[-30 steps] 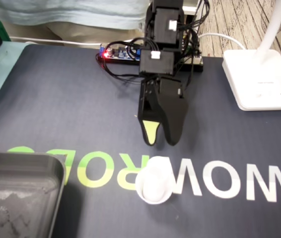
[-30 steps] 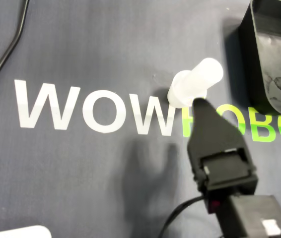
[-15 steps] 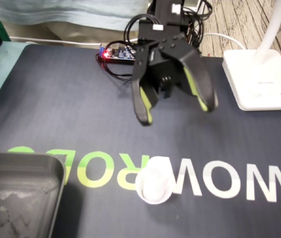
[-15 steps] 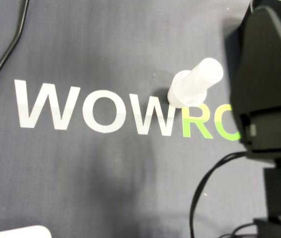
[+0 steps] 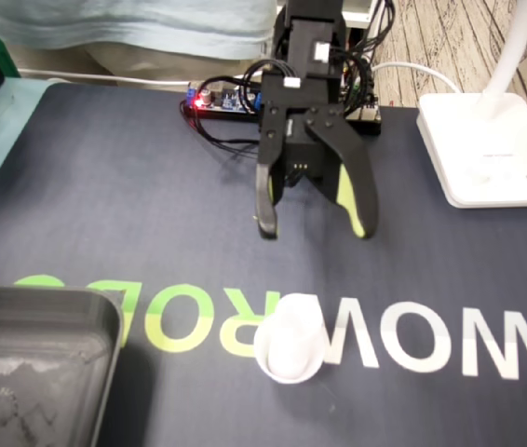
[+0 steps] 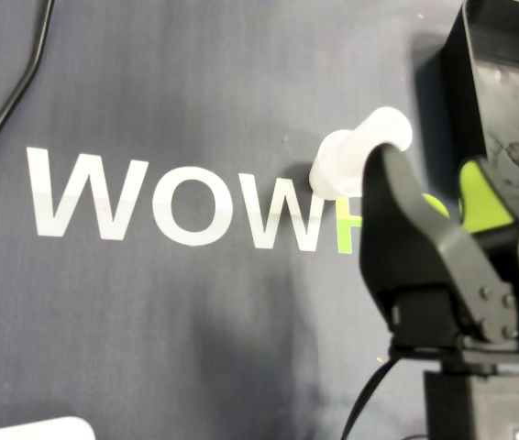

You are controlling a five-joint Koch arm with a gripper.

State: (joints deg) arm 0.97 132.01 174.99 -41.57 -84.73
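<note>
A small white plastic cup stands upright on the dark mat, on the printed white and green letters; the overhead view shows the cup leaning toward the top right of the picture. My black gripper with yellow-green pads hangs open above the mat, behind the cup in the fixed view, with nothing between its fingers. In the overhead view the gripper comes in from the bottom right. Its left finger's tip overlaps the cup's rim there, while the green-padded finger sits to the right of the cup.
A dark grey tray lies at the mat's near left corner and appears as the tray at the overhead view's top right. A white lamp base stands at the right. A circuit board and cables lie behind the arm. A black cable crosses the overhead view's left.
The gripper was part open and low just behind the cup a second ago. It rose and turned, with its jaws still part open. The cup has stayed put.
</note>
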